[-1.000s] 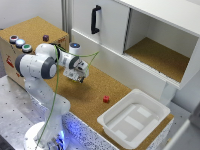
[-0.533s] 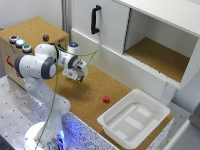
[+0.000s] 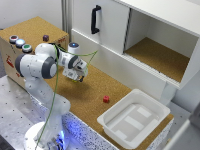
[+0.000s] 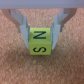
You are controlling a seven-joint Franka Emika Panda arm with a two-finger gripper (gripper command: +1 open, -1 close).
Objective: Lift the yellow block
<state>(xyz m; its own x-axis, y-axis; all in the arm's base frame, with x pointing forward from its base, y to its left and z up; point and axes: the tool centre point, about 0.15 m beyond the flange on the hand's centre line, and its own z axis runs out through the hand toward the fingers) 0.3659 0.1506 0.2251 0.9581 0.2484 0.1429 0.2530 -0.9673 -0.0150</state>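
Observation:
The yellow block (image 4: 40, 42) is a tiny yellow-green cube with black letters on its faces. It sits between my two fingers (image 4: 24, 31) in the wrist view, and both pads press on its sides. My gripper (image 4: 41, 41) is shut on it over the cork surface. In the exterior view my gripper (image 3: 80, 76) points down at the cork board in front of the cabinet. The block is too small to make out there, and I cannot tell whether it is off the cork.
A small red cube (image 3: 106, 99) lies on the cork toward the exterior view's right. A white tray (image 3: 155, 102) stands to the right of it. A white cabinet with a black handle (image 3: 95, 19) and an open compartment (image 3: 155, 50) stands behind. A button box (image 3: 20, 42) is at the left.

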